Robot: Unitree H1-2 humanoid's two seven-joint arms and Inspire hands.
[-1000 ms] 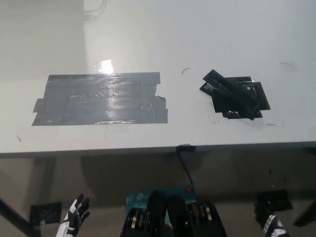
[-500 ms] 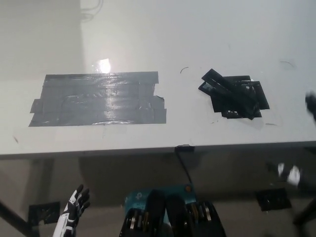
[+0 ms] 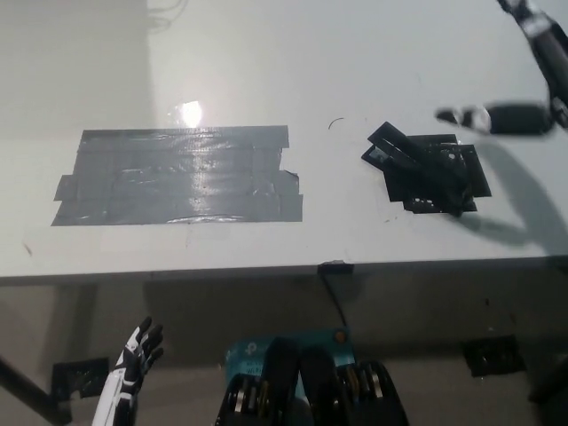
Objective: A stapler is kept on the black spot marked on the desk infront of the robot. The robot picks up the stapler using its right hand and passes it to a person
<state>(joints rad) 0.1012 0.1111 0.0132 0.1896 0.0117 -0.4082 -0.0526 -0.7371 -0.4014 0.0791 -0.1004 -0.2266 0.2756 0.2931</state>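
The black stapler lies on the black tape patch on the white counter, toward the right side of the surface; it rests diagonally, one end pointing up-left past the patch's edge and the other down-right, and dark on dark makes its outline hard to follow. The right robot hand is black and hangs in the air at the upper right of the head view, above the counter and to the right of and beyond the stapler, apart from it and not touching it. Its fingers are spread, one reaching out toward the left with a pale tip and another showing at the top edge of the frame; it holds nothing. A soft shadow of this robot hand falls on the counter just right of the tape patch. The white left robot hand rests low at the lower left, below the front edge of the counter, fingers apart and empty. A large grey patch of duct tape covers the left half of the counter, with a bright glare spot at its top edge. A black cable drops from the counter's front edge near the middle, and a dark tape square lies on the floor at the lower right
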